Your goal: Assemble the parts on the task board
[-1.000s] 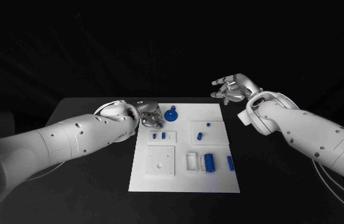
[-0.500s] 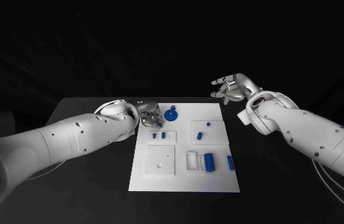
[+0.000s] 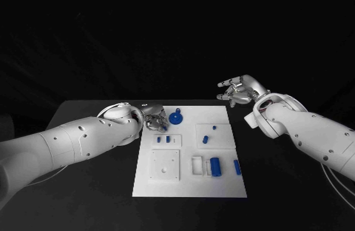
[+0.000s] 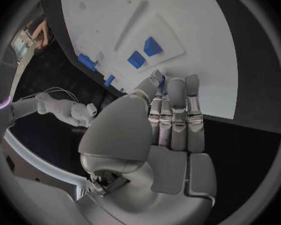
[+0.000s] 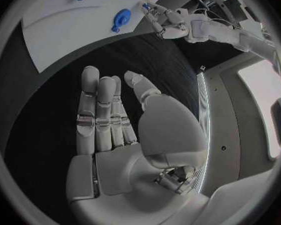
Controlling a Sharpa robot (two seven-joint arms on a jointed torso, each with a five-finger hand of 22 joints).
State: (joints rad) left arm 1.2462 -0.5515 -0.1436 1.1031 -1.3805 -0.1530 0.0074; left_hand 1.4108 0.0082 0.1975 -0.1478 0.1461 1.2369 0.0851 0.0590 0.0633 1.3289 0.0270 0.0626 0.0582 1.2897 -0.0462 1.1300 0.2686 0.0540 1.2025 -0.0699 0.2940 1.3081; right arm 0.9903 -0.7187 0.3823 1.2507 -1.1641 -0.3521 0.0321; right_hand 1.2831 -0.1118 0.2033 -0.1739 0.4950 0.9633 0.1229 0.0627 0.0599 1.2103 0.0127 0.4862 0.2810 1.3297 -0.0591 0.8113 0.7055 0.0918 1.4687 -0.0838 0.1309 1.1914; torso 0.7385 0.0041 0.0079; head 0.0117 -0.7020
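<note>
The white task board (image 3: 189,190) lies mid-table with blue parts on it. My left hand (image 3: 155,121) hovers at the board's far left corner, fingers curled together. It pinches a small blue part (image 4: 160,81) between thumb and fingertip. Just right of it lies a round blue part (image 3: 176,118). Two small blue pieces (image 4: 136,60) sit in a recess close to those fingertips. My right hand (image 3: 238,91) is raised off the board's far right corner, its fingers spread and empty, as the right wrist view (image 5: 122,130) also shows.
A blue cylinder (image 3: 215,167) and a blue bar (image 3: 237,167) lie at the board's near right. Two small blue pegs (image 3: 206,138) stand in the right middle. A raised white square plate (image 3: 165,164) occupies the left middle. Black table (image 3: 89,200) surrounds the board.
My right hand has not moved. The left hand and the parts on the board stay where they were.
</note>
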